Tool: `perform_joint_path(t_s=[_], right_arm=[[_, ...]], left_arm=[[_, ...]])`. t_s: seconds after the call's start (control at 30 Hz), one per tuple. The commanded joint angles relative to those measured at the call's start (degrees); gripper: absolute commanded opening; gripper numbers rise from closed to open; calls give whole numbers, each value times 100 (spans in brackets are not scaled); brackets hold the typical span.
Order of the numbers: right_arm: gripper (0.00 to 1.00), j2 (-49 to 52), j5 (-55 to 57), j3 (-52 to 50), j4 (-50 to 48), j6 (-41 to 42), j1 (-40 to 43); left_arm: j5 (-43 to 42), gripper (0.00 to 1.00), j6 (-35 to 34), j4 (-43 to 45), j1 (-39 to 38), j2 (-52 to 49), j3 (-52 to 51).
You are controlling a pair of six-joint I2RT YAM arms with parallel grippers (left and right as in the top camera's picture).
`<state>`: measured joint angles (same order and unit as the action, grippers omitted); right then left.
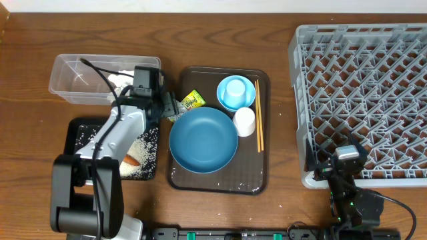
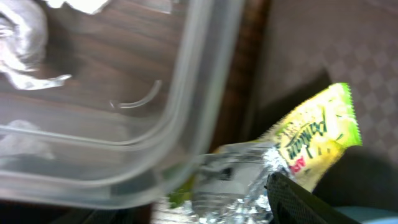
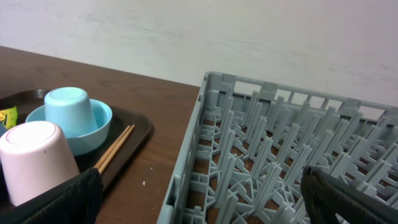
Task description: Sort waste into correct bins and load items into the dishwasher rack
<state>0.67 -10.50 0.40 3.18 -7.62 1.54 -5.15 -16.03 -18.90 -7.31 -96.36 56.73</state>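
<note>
- Grey dishwasher rack (image 1: 363,93): fills the 3 o'clock side of the brown tabletop (image 1: 280,40); no dishes in it.
- Dark brown serving tray (image 1: 213,181): centre of the tabletop.
- Dark-blue dish (image 1: 203,140): on the serving tray, toward 7 o'clock.
- Clear tub (image 1: 73,77): at 10 o'clock, holding white tissue (image 1: 120,80).
- Black tray (image 1: 75,133): at 8 o'clock, holding rice (image 1: 143,150) and an orange carrot (image 1: 132,160).
- Light-blue bowl (image 1: 248,101): at the serving tray's 1 o'clock, with the light-blue cup (image 1: 235,88) upside down inside it.
- Right claw (image 3: 199,199): at 5 o'clock, by the rack's near corner; fingers spread wide and empty.
- Left claw (image 1: 170,107): between the tub and the serving tray, right at the wrapper; whether it grips is unclear.
- White cup (image 1: 244,121): upside down, at the dish's 2 o'clock.
- Chopsticks (image 1: 259,120): along the serving tray's 3 o'clock edge.
- Yellow-green wrapper (image 1: 193,101): at the serving tray's 11 o'clock.
</note>
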Motion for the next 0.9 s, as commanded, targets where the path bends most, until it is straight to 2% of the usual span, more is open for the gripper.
perform_joint_path(t_s=[0.0, 0.13, 0.23, 0.4, 0.53, 0.73, 0.87], right_arm=[[99, -35, 13, -7, 22, -37, 70], [99, -35, 13, -7, 22, -37, 70], [99, -35, 13, -7, 24, -37, 70], [99, -35, 13, -7, 22, -37, 70], [99, -35, 13, -9, 22, -35, 70], [99, -35, 13, -7, 24, -37, 70], [99, -35, 13, -7, 24, -37, 70]], left_arm=[[94, 69, 76, 68, -118, -160, -63], [96, 61, 76, 192, -155, -251, -63], [138, 61, 72, 273, -155, -247, -63], [179, 49, 74, 297, -151, -247, -63], [179, 37, 74, 295, -151, -247, -63], [175, 6, 72, 234, -157, -149, -63], [173, 6, 52, 160, -201, 133, -61]])
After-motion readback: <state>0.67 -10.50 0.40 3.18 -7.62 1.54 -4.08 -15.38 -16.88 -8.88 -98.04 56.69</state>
